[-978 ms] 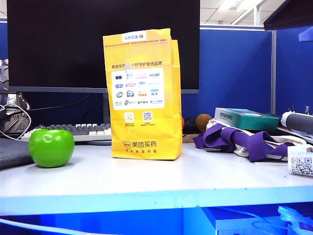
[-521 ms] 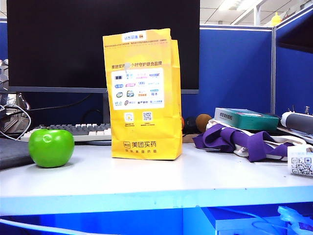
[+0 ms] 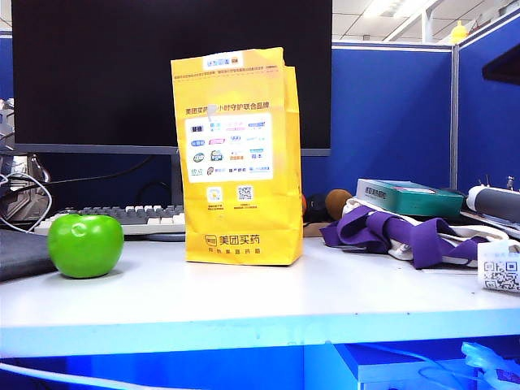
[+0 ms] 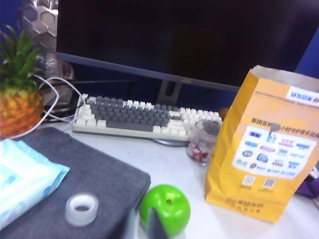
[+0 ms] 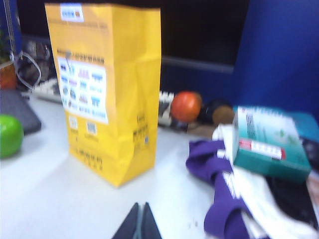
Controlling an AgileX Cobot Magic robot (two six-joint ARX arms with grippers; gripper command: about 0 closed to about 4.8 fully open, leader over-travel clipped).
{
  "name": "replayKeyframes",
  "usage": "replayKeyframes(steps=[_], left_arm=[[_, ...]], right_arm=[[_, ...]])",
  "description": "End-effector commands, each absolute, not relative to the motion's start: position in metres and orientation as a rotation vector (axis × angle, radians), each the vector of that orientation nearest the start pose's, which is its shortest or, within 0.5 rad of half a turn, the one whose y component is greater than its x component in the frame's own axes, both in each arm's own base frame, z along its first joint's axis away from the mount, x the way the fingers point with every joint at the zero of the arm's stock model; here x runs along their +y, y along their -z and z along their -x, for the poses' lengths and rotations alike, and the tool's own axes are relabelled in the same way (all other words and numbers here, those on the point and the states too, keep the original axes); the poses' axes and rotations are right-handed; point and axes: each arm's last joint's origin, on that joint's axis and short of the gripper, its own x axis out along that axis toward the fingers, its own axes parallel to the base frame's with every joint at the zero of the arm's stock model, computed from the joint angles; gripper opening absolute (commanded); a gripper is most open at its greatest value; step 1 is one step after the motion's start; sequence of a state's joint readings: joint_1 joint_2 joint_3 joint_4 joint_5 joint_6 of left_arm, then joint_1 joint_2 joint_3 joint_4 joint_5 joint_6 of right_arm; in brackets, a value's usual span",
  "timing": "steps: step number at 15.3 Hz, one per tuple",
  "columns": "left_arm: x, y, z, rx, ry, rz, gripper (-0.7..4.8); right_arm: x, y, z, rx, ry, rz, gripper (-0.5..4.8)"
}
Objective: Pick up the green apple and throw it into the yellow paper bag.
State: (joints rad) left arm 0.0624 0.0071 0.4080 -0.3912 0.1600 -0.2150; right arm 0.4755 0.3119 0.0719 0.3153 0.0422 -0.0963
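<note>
Green apple [image 3: 84, 244] sits on the white table [image 3: 268, 301] left of the upright yellow paper bag [image 3: 237, 158], apart from it; left gripper [image 4: 155, 228] high and back from the apple, right gripper [image 5: 139, 223] high and well to the right of the bag, both closed, empty

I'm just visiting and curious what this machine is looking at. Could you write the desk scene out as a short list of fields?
Apple: green apple sits on the white desk, untouched.
Bag: yellow paper bag stands upright beside the apple, apart from it.
Behind: keyboard and dark monitor.
Other side of bag: purple cloth, teal box.
Left tool: left tool shut, empty, high up, well away from the apple.
Right tool: right tool shut, empty, high over the desk, well to the right of the bag.
Task progress: apple not yet picked up.
</note>
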Motion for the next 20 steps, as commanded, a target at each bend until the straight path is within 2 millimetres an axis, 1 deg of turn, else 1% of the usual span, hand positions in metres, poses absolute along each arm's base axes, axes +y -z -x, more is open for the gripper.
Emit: replayKeyframes(steps=[1, 7, 10, 11, 13, 18, 20], left_arm=[[-0.001, -0.261, -0.055, -0.038, 0.103, 0.212, 0.71], [-0.001, -0.259, -0.055, -0.017, 0.1, 0.214, 0.71], [-0.001, -0.257, -0.056, -0.026, 0.101, 0.213, 0.71], [-0.001, -0.25, -0.06, -0.006, 0.096, 0.215, 0.71], [0.0, -0.234, -0.069, 0.008, 0.092, 0.217, 0.71], [0.0, -0.2, -0.089, -0.068, 0.106, 0.209, 0.71], [-0.002, -0.188, -0.092, -0.04, 0.132, 0.212, 0.71]], right_arm=[[0.053, -0.19, -0.105, -0.065, -0.427, 0.077, -0.05], [0.052, -0.187, -0.105, -0.043, -0.427, 0.083, -0.05], [0.047, -0.181, -0.096, -0.117, -0.419, 0.063, -0.05], [0.044, -0.181, -0.091, -0.126, -0.411, 0.061, -0.05], [0.038, -0.182, -0.088, -0.143, -0.373, 0.059, -0.05], [0.026, -0.178, -0.093, -0.124, -0.232, 0.07, -0.05], [0.023, -0.174, -0.094, -0.108, -0.203, 0.074, -0.05]])
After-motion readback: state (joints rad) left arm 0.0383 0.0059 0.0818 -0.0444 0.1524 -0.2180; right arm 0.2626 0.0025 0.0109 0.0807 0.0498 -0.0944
